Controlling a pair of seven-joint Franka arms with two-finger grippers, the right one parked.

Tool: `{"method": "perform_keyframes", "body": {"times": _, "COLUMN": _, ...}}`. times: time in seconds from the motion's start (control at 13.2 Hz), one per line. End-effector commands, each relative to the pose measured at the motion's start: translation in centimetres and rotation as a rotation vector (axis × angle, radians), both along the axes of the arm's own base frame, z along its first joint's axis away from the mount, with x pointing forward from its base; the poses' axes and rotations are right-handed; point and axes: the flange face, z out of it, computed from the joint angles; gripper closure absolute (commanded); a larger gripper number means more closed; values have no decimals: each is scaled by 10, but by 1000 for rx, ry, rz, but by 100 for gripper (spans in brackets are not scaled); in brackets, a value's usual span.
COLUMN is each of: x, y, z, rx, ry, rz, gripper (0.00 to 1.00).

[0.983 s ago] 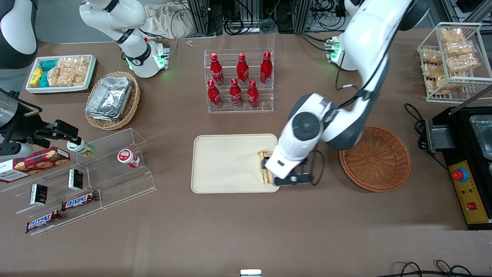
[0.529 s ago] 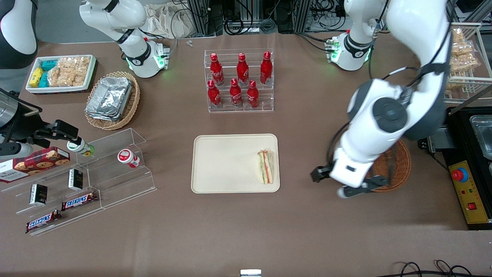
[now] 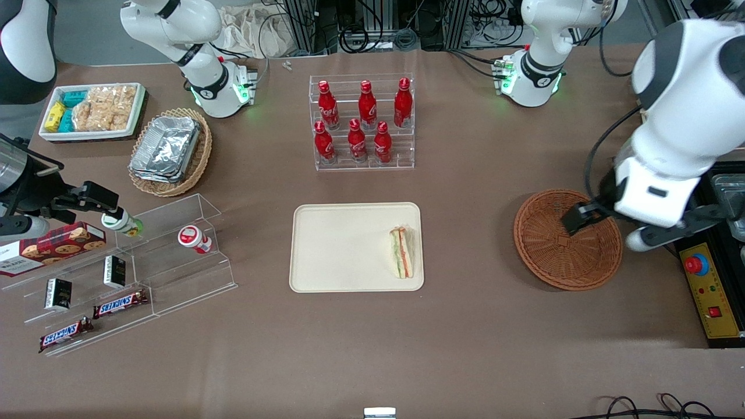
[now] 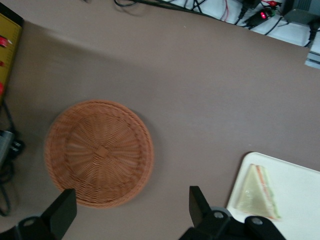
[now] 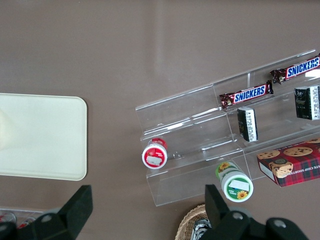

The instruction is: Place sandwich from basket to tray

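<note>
One sandwich (image 3: 403, 252) lies on the one tray (image 3: 343, 247). There are two wicker baskets: an empty reddish one (image 3: 547, 256) and a tan one (image 3: 198, 157) (holding foil containers). Six red bottles (image 3: 357, 139) stand in a rack. Two Snickers bars (image 3: 119, 304) lie on clear shelves. One gripper (image 3: 605, 227), fingers spread, hangs above the reddish basket.

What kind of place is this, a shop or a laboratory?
Probably a robot lab staged as a snack counter: red cola bottles on a clear rack, a triangular sandwich on a cream tray, cables along the table's edge. The open gripper hangs above a reddish-brown wicker basket.
</note>
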Motion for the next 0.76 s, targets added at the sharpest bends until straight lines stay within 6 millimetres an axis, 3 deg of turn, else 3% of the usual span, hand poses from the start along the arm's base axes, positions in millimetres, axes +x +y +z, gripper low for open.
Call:
{"method": "perform_keyframes", "body": {"times": 0.0, "x": -22, "y": 44, "z": 11, "rx": -3, "ry": 11, "rz": -79, "gripper": 0}}
{"method": "perform_keyframes", "body": {"times": 0.23, "x": -25, "y": 102, "z": 20, "rx": -22, "ry": 24, "rz": -144, "gripper": 0}}
{"method": "perform_keyframes", "body": {"times": 0.38, "x": -28, "y": 127, "z": 20, "rx": -23, "ry": 38, "rz": -141, "gripper": 0}}
{"method": "perform_keyframes", "body": {"times": 0.68, "x": -28, "y": 133, "z": 18, "rx": -37, "ry": 43, "rz": -126, "gripper": 0}}
